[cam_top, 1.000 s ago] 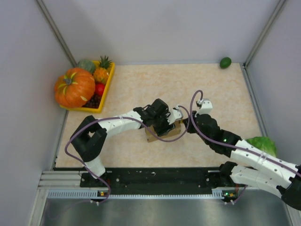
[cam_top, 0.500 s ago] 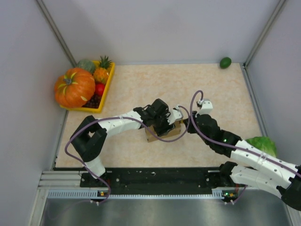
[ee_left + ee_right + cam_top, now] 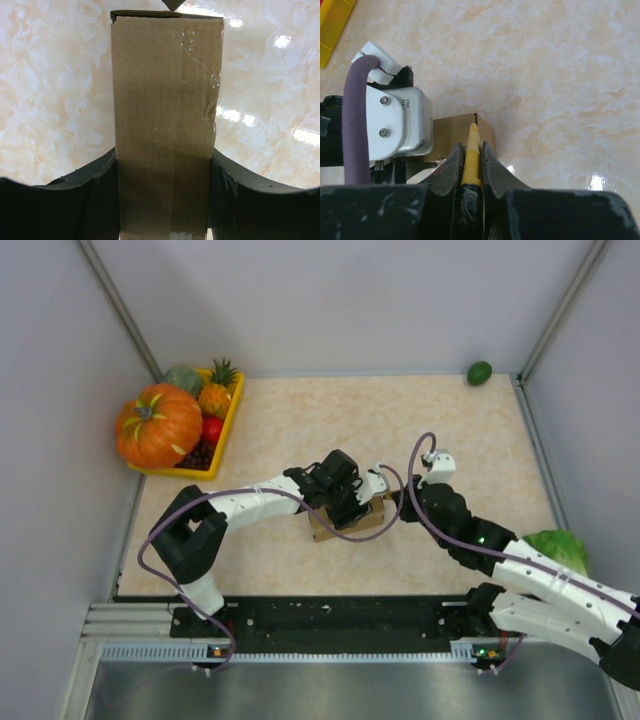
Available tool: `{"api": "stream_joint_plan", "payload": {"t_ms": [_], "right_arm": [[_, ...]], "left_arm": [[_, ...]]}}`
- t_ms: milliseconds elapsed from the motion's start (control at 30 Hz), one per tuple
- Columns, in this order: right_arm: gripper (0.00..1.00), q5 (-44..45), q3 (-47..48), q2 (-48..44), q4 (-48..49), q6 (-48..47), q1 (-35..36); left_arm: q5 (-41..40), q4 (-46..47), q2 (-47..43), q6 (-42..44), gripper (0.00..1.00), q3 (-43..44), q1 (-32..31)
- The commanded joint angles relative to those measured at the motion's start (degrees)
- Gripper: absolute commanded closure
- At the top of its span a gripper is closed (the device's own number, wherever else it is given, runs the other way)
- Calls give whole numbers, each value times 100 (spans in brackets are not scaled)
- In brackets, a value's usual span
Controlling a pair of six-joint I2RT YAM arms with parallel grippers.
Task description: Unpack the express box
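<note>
The express box [image 3: 345, 522] is a small brown cardboard box on the marble table, mid-table. In the left wrist view the express box [image 3: 164, 125] fills the middle, its taped top facing me. My left gripper [image 3: 163, 195] is shut on it, one black finger on each long side. My right gripper [image 3: 470, 155] is shut on the yellow utility knife [image 3: 471, 155]. The knife tip points at the box's near right end [image 3: 470, 125] and sits at its top edge. In the top view my right gripper [image 3: 400, 502] is against the box's right end.
A yellow fruit tray [image 3: 226, 428] with a pumpkin [image 3: 158, 426] and other fruit stands at the back left. A green fruit [image 3: 479, 372] lies at the back right corner. A green leafy vegetable [image 3: 556, 545] lies at the right edge.
My right wrist has shifted slightly to the right at the box's right end. The left arm and the box have not moved.
</note>
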Motion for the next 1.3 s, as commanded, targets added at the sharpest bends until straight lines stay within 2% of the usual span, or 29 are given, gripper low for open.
{"api": "stream_joint_plan", "payload": {"t_ms": [0,433,867,1267], "right_arm": [[100,63,26,103,243,-35,-74],[100,-42,0,481,243,8,-83],[100,-999,53,157,-696,17,-74],[100,-1483,79,130,-1005,-9,-74]], "left_arm": [[-156,-115,55,183,79,-96,2],[-209,-115,73,165,80,-96,10],[-218,-133,196,7,82,-61,212],[-341,-168,415,-81,84,36,344]]}}
